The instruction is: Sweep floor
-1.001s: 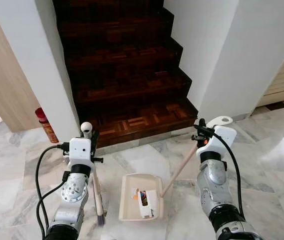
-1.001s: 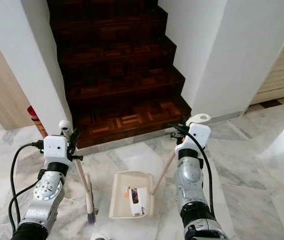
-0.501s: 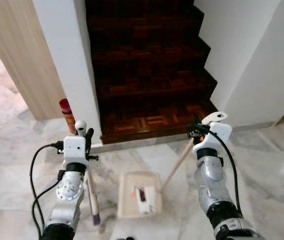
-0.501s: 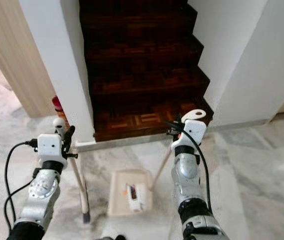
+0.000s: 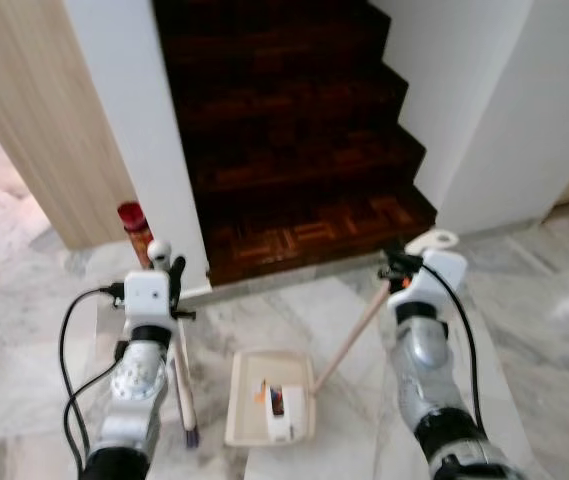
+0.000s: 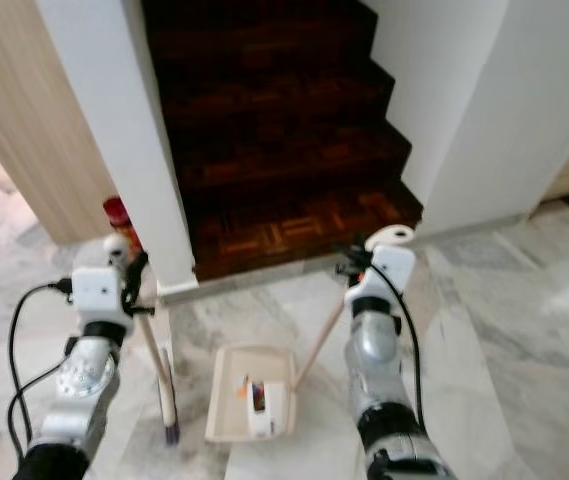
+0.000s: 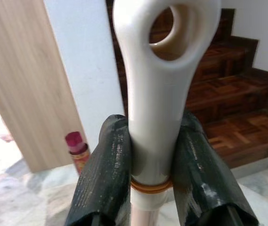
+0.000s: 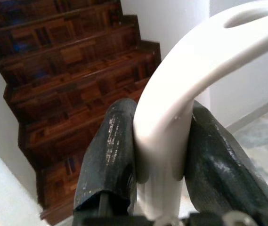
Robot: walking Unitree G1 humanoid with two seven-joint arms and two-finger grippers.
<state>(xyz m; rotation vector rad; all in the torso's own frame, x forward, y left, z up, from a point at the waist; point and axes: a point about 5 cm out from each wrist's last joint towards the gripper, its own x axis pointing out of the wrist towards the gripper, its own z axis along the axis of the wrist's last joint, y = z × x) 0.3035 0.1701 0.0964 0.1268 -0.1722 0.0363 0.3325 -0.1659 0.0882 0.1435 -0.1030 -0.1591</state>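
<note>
My left gripper (image 7: 152,155) is shut on the cream top of a broom handle (image 7: 159,94), whose wooden shaft (image 5: 181,375) slants down to dark bristles (image 5: 191,437) on the marble floor. On my right side, the right gripper (image 8: 159,155) is shut on the white curved grip of a dustpan handle (image 8: 190,70). Its pale shaft (image 5: 349,336) runs down to the cream dustpan (image 5: 249,398) lying flat on the floor between my arms. Small bits of rubbish (image 5: 276,402) lie in the pan.
A dark wooden staircase (image 5: 294,150) rises straight ahead between white walls (image 5: 134,130). A red spray can (image 5: 136,228) stands on the floor by the left wall's foot, next to a wood-panelled wall (image 5: 34,120). Marble floor (image 5: 544,330) spreads to the right.
The whole picture has shifted, so the camera moved; the stairs now sit a little further right. Both grippers keep their hold on broom and dustpan.
</note>
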